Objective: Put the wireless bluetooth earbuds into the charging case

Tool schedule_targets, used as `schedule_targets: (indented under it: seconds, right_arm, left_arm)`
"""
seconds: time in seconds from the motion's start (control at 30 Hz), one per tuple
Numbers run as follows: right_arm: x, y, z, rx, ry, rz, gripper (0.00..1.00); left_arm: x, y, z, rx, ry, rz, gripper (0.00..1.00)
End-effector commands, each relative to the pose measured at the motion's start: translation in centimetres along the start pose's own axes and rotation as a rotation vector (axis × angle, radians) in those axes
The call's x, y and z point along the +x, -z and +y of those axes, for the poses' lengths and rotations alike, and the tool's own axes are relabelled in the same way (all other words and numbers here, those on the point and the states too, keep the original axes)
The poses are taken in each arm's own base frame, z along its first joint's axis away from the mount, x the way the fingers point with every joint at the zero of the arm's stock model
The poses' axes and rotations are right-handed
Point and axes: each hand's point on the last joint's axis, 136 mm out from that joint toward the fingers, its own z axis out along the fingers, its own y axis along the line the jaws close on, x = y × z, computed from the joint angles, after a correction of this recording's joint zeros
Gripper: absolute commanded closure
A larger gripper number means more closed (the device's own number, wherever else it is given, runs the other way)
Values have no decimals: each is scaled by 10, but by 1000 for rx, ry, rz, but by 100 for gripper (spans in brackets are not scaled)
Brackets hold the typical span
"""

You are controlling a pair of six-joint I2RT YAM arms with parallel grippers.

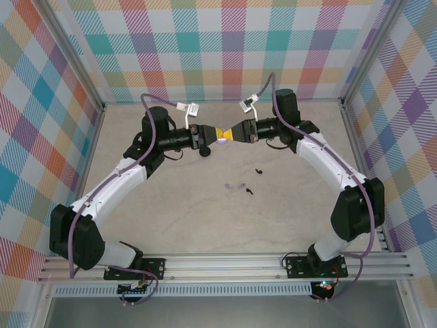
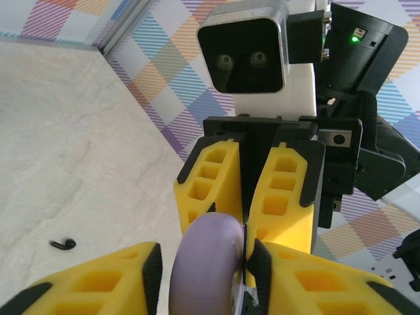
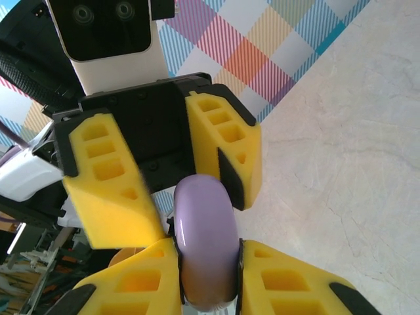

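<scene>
**Lilac case held between both arms, earbuds on the table**

Charging case [image 2: 207, 256], the lilac one, hangs edge-up above the table [image 1: 205, 225], where my two grippers meet nose to nose toward the far side of the cell. The right gripper [image 3: 209, 252] is clamped on it, a pad against each broad face. The left gripper [image 1: 217, 134] stands parted around the same shell, its fingers wider than the case and one of them blurred. I judge the right arm carries it alone. I read this as a pass from arm to arm, likely to get a grip that lets the lid be opened; the case looks closed.

No earbud is in the case. The black earbuds [image 1: 258, 171] and the pale lilac earbuds [image 1: 236, 185] lie loose on the table, between the arm bases and the grippers.

Bare tabletop surrounds them, and the plaid back wall [image 1: 225, 48] sits well behind the grippers. The only tight spot is between the opposing fingers.
</scene>
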Motion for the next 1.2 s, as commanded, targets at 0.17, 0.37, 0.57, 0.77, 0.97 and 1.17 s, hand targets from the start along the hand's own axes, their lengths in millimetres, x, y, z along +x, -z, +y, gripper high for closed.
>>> schedule_targets:
  seconds: [0.17,0.37,0.57,0.77,0.97,1.17]
  right_arm:
    - [-14,8,24,2,79,-49,86]
    - [-13,7,29,-25,80,-37,85]
    - [-12,7,29,-34,79,-30,84]
    - [-13,8,34,-43,90,-29,84]
    - [-11,5,33,-56,83,-15,84]
    - [-5,3,32,-55,79,2,83]
  left_arm:
    - [2,8,-22,36,-39,12,46]
    - [7,9,-27,72,-41,29,50]
    - [10,6,-31,104,-36,58,53]
    - [14,3,-26,92,-30,77,52]
    - [14,-1,-31,107,-32,89,59]
    - [13,-1,-30,100,-33,82,64]
